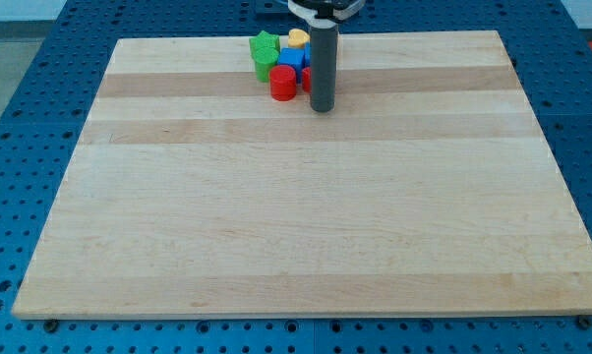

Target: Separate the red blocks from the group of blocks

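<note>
A tight group of blocks sits near the view's top edge of the wooden board (306,197). A red cylinder (282,83) is at the group's bottom. A second red block (305,79) shows only as a sliver, mostly hidden behind the rod. Two green blocks (265,51) lie at the group's left, a blue block (292,58) in the middle and a yellow block (297,37) at the top. My tip (323,108) rests on the board just right of the red cylinder and below the hidden red block.
The board lies on a blue perforated table (40,98). The board's top edge (306,35) is close behind the group. The arm's mount (325,8) shows at the view's top.
</note>
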Available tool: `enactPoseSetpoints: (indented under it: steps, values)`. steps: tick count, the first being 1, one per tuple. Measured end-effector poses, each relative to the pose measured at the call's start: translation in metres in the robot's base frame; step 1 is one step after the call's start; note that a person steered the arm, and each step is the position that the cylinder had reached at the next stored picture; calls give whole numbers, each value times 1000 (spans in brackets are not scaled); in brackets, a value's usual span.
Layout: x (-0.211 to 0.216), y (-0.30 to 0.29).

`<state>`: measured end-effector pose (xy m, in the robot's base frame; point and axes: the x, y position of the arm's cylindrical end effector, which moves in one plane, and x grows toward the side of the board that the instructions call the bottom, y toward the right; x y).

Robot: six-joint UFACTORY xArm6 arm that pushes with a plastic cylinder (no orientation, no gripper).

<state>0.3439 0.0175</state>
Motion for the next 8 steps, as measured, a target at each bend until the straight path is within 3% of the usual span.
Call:
enactPoseSetpoints:
  steps: [2,5,7,8]
  values:
    - [16,-15]
    - [-10,-129]
    - [-52,-138]
    - [-57,-98]
